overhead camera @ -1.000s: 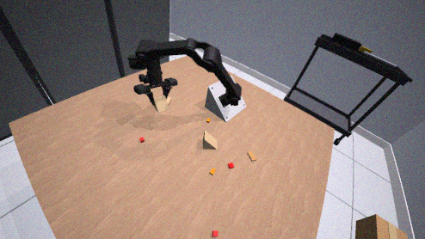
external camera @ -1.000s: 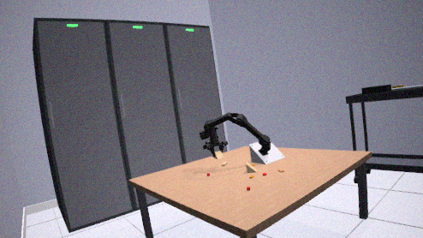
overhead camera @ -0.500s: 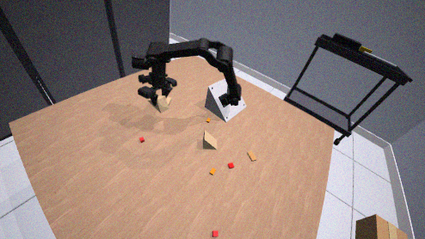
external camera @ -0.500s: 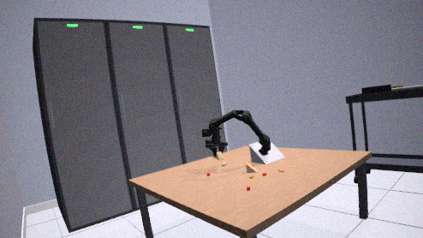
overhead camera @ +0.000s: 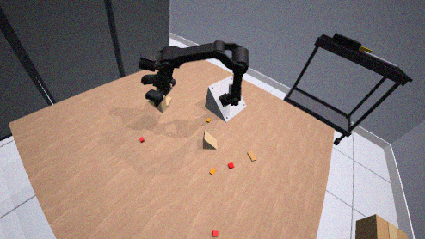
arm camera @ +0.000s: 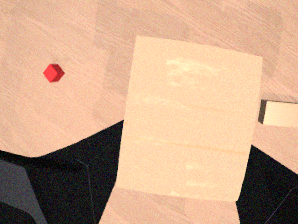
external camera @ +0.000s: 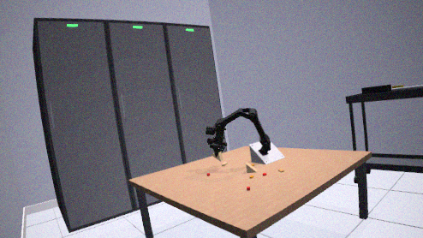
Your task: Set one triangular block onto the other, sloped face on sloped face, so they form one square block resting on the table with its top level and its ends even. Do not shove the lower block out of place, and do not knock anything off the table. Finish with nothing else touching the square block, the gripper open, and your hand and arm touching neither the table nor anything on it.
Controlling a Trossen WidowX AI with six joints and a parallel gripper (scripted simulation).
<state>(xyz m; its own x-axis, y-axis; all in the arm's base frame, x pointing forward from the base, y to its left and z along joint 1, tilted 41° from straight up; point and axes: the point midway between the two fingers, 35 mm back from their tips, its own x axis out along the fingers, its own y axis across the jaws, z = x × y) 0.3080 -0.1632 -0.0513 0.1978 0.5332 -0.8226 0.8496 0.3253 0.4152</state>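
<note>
My gripper (overhead camera: 161, 98) (external camera: 217, 152) is shut on one triangular block (overhead camera: 163, 106) (external camera: 219, 158) (arm camera: 190, 120). The block is held above the table at the far left, and a broad pale face of it fills the middle of the wrist view between the dark fingers. How its sloped face is turned is hard to tell. The other triangular block (overhead camera: 209, 141) (external camera: 250, 168) stands alone on the table (overhead camera: 99, 180) (external camera: 193, 193), nearer the middle, with its slope facing right in the top and exterior views. The two blocks are well apart.
A pale piece (external camera: 224, 163) (arm camera: 282, 113) lies close by the held block. A red cube (overhead camera: 142, 139) (external camera: 208, 174) (arm camera: 53, 73) lies left of the standing block. Small orange and red pieces and a tan strip (overhead camera: 251, 156) lie around that block. The arm's white sloped mount (overhead camera: 228, 113) is behind it.
</note>
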